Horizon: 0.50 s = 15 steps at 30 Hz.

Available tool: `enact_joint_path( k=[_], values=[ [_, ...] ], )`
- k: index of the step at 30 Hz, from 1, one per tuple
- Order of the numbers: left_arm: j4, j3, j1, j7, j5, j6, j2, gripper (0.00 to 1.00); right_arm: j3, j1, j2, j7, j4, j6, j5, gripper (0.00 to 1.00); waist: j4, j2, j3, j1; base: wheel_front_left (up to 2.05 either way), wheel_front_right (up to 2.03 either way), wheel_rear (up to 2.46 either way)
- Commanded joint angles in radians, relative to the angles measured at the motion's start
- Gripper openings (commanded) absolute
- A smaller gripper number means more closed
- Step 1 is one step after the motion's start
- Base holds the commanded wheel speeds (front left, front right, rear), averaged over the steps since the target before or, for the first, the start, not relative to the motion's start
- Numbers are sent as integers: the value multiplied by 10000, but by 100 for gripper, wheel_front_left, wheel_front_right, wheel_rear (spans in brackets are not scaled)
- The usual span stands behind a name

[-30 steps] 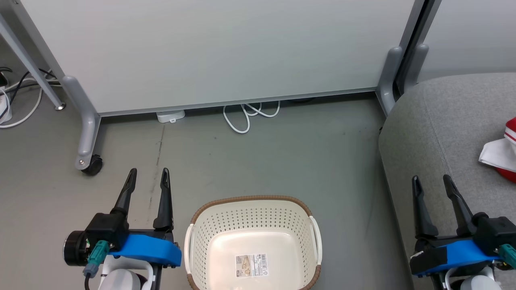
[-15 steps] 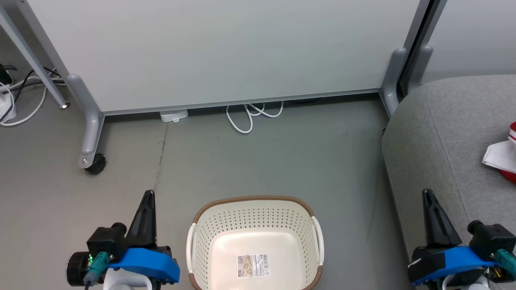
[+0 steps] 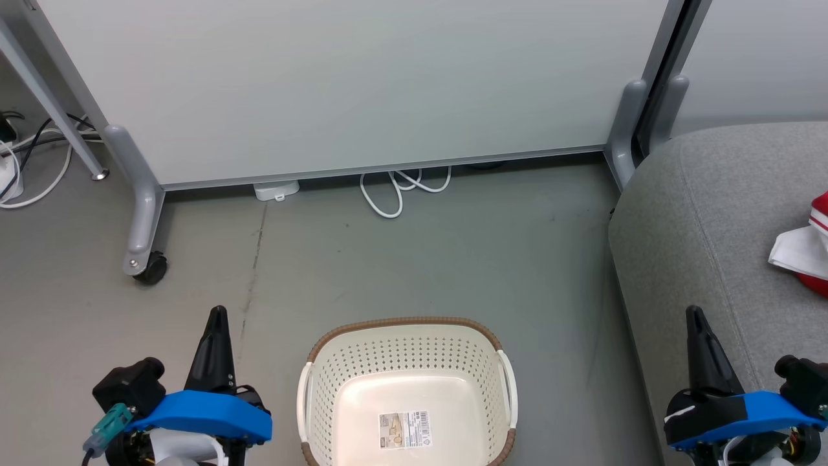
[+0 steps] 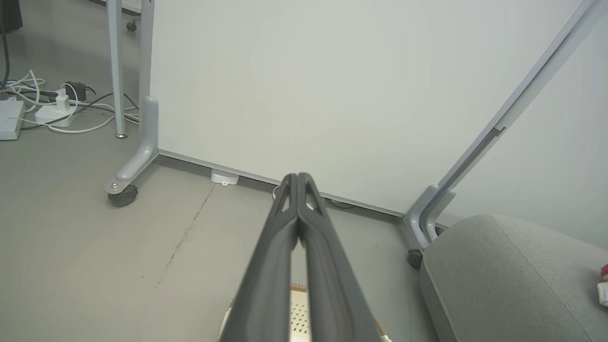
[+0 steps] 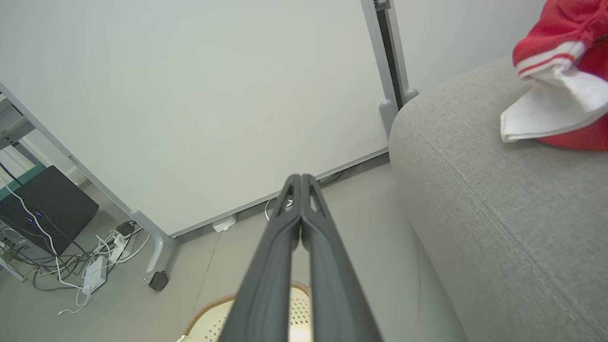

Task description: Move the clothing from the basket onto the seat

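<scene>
Tally of floor and sofa: mostly ones, two pairs, one trio.

One cream-white perforated plastic basket [image 3: 404, 321] with a brown woven-look rim, holding one printed paper label [image 3: 404, 429]; one large light-grey upholstered sofa [image 3: 698, 213]; one bunched heap of red-and-white fabric clothing [image 3: 808, 249], garments within it too bunched to number; two blue-bodied grippers with long dark fingers, left gripper [image 3: 218, 314] and right gripper [image 3: 694, 314]; three curved grey metal panel feet [image 3: 139, 213]; two black caster wheels on the panel feet; one looped white cable [image 3: 388, 194]; one small white plastic box [image 3: 276, 190].

Office: wheeled partition [image 3: 356, 84], power strip [image 4: 9, 124]
</scene>
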Motion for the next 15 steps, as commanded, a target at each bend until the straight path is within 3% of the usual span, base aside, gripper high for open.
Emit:
enact_joint_path(
  k=[1,15],
  values=[
    [-222,99,-162,107,-507,-55,10,0,-11,-120,-18,106,-180,0,542,0,-9,-1,-11,0,0,0,0],
    [-372,337,-149,618,-2565,-85,10,0,-25,-177,-13,622,-200,0,2609,0,-71,-1,-85,0,0,0,0]
  ],
)
